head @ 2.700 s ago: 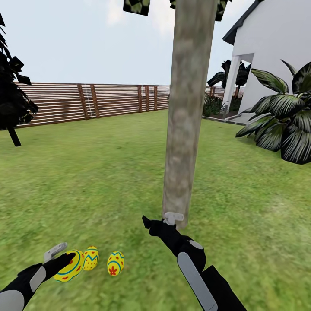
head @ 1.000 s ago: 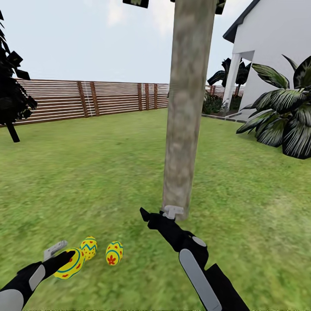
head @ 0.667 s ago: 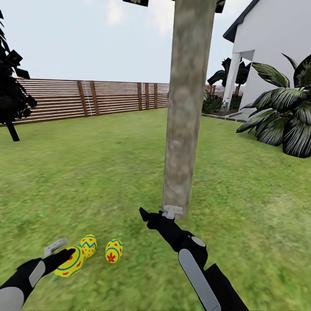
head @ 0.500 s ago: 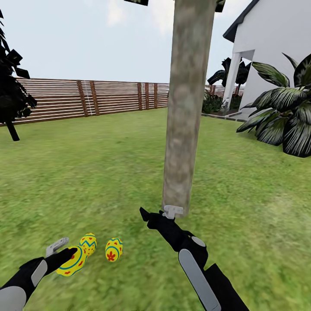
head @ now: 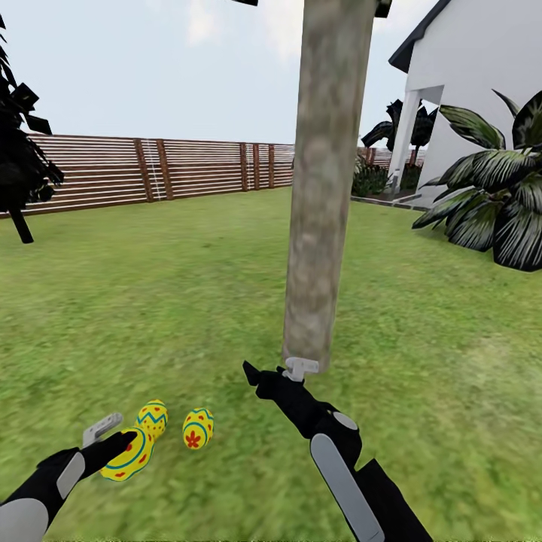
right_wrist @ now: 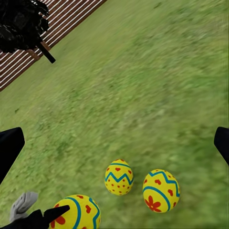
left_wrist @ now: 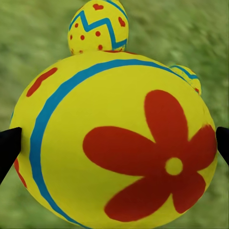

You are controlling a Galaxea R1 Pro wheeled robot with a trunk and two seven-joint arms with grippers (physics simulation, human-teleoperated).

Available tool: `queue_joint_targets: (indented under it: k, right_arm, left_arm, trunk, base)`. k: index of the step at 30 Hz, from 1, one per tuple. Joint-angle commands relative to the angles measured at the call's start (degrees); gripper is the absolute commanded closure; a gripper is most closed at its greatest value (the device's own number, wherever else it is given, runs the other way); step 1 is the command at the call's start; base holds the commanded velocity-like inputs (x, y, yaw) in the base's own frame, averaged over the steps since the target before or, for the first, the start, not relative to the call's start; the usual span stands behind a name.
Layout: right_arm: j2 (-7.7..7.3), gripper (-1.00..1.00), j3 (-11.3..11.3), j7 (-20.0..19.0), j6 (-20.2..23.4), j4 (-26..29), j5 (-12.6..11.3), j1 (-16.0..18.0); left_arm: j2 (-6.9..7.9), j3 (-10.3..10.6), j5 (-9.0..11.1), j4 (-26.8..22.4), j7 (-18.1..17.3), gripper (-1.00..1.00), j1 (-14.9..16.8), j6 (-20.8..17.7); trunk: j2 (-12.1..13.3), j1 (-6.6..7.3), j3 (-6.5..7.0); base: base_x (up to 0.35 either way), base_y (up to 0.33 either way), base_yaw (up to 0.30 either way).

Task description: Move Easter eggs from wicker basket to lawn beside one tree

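Third egg [head: 128, 456] gripped in left gripper [head: 120, 443], low over lawn [head: 188, 301] at about 8 o'clock from trunk [head: 324, 188]. Jaws closed onto its widest part, dark fingertips [left_wrist: 9, 148] showing at both flanks in left wrist view, shell bulging between them; whether shell touches grass, cannot tell.

Two eggs already down: zigzag egg [head: 152, 418] just beyond held one at 1 o'clock, touching or nearly so; flower egg [head: 198, 427] just beside that at 3 o'clock, apart by a sliver. Both near trunk base, well short of touching it. Same trio seen from right wrist: zigzag egg [right_wrist: 119, 177], flower egg [right_wrist: 161, 190], held egg [right_wrist: 74, 212].

Right gripper [head: 275, 374] at trunk foot, jaws spread wide, empty, fingertips far apart at frame edges in its wrist view.

Handling, as judgement: light, rigid, smooth shell; glossy painted curve likely slippery, prone to squirt out of a pinch off the equator. Best hold across the broadest band, as now. Rounded form apt to roll on release, so set low and let go gently; nudging neighbours likely if dropped from height.

Textures: eggs glossy yellow with red flowers and blue bands; grass mottled, matte, flat; trunk straight, smooth, grey-brown, blotchy; fence [head: 150, 169] of brown horizontal slats; house [head: 482, 90] plain white; palm fronds [head: 497, 203] dark, ribbed.
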State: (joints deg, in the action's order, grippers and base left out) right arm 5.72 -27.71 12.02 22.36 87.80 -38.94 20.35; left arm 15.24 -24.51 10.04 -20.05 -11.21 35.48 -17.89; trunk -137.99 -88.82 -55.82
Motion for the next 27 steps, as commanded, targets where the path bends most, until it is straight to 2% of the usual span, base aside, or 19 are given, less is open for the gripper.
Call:
queue_joint_targets:
  k: [1,13,21,27]
  right_arm:
    - [0.00,-1.00,-0.1,0.5,0.1,0.1,-0.5,0.0]
    - [0.00,-1.00,-0.1,0.5,0.1,0.1,-1.0,0.0]
    - [0.08,-1.00,-0.1,0.5,0.1,-0.1,-1.1,0.0]
    - [0.17,-1.00,-0.1,0.5,0.1,-0.8,-0.9,0.0]
  left_arm:
    - [-0.03,-0.4,0.3,-0.1,-0.2,1.00,0.0,-0.5]
    - [-0.03,-0.4,0.3,-0.1,-0.5,1.00,0.0,-0.5]
    - [-0.03,-0.3,0.3,-0.1,-0.8,1.00,0.0,-0.5]
    - [-0.03,-0.3,0.3,-0.1,-0.8,1.00,0.0,-0.4]
  trunk:
    - [-0.4,-0.21,-0.24]
    - [-5.3,-2.85,-2.65]
    - [-5.4,-3.06,-5.16]
    - [-5.4,-3.06,-5.73]
  base:
    - [0.000,0.000,0.000]
    - [0.000,0.000,0.000]
    - [0.000,0.000,0.000]
    - [0.006,0.000,0.000]
